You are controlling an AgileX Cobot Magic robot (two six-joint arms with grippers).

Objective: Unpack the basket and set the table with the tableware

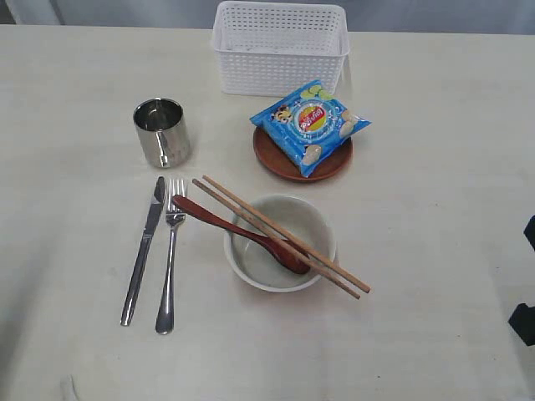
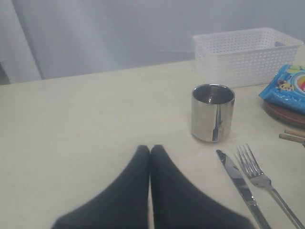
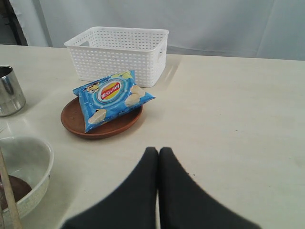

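Two claws hover pressed together, holding nothing: left claw (image 2: 150,152) is near the steel cup (image 2: 213,113); right claw (image 3: 158,153) is near the brown plate (image 3: 116,125) bearing a chips bag (image 3: 110,98), white basket (image 3: 119,55) beyond.

left pincer (image 2: 150,149) and right pincer (image 3: 158,150), each with tips tight together

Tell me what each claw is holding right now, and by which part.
Nothing is held. The left claw and the right claw are both shut, fingers pressed together with nothing between them, above the table.
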